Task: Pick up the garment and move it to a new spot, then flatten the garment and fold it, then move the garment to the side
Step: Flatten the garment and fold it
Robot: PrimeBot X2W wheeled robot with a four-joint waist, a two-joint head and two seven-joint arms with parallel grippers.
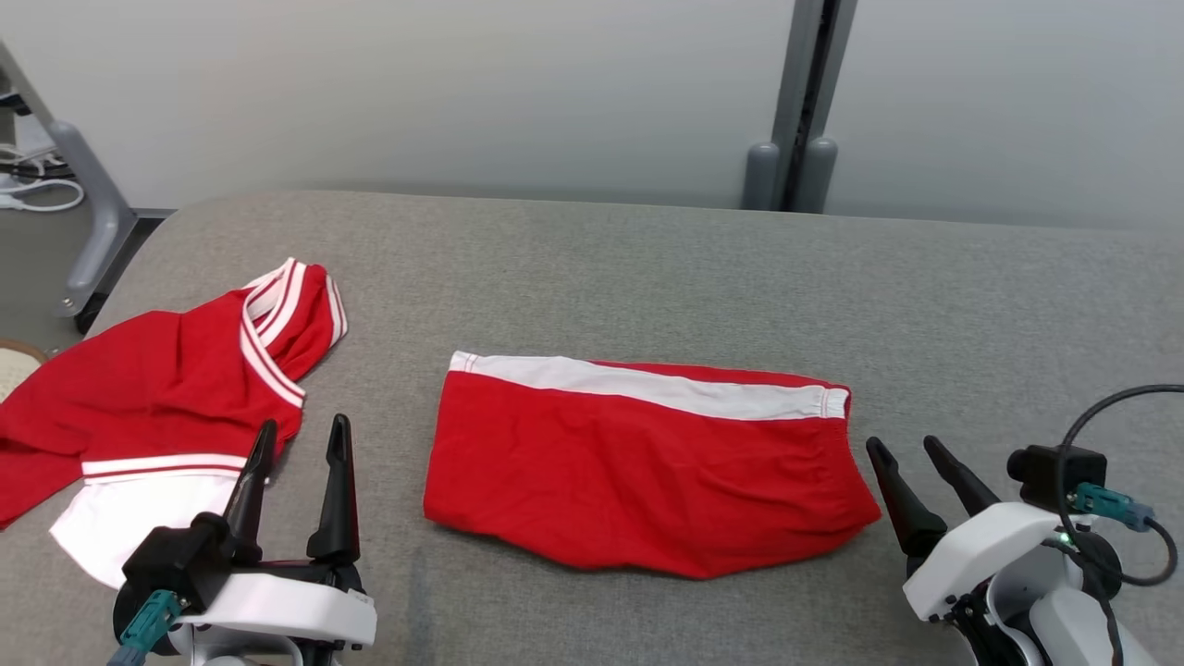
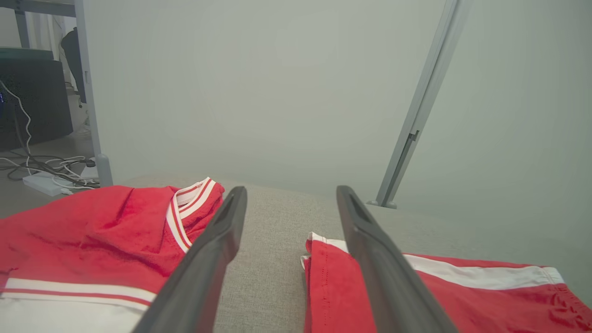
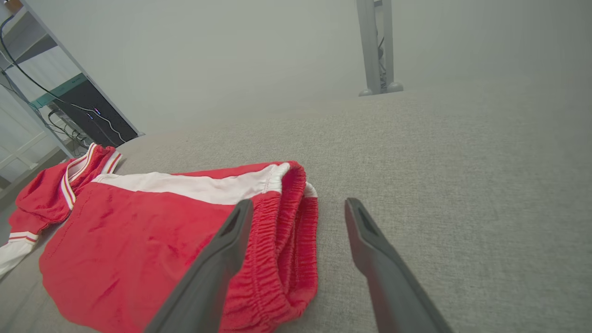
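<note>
Left end effector [image 1: 303, 424]: lower left of the head view, its two dark fingers spread and released, holding nothing. One fingertip overlaps the jersey's edge in the picture, but is held above it, not touching.
Right end effector [image 1: 902, 444]: lower right of the head view, fingers parted and empty, just beside the waistband end of the shorts.
Red shorts [image 1: 638, 472]: folded and lying flat at the centre of the head view. A white stripe runs along the upper edge and the gathered elastic waistband is at the right end. In the right wrist view the waistband layers sit stacked behind that arm's left finger.
Red jersey [image 1: 157, 388]: rumpled at the left of the head view, with a white-striped V collar uppermost and a white panel at its lower left. It reaches the frame's left edge.
Between the garments: a bare strip of tabletop [image 1: 647, 268] keeps the two apart.
Surface: grey woven cover with a rounded far edge.
Background: pale wall, a grey post [image 1: 800, 102] at upper right, and cables [image 1: 32, 190] on the floor at upper left.
</note>
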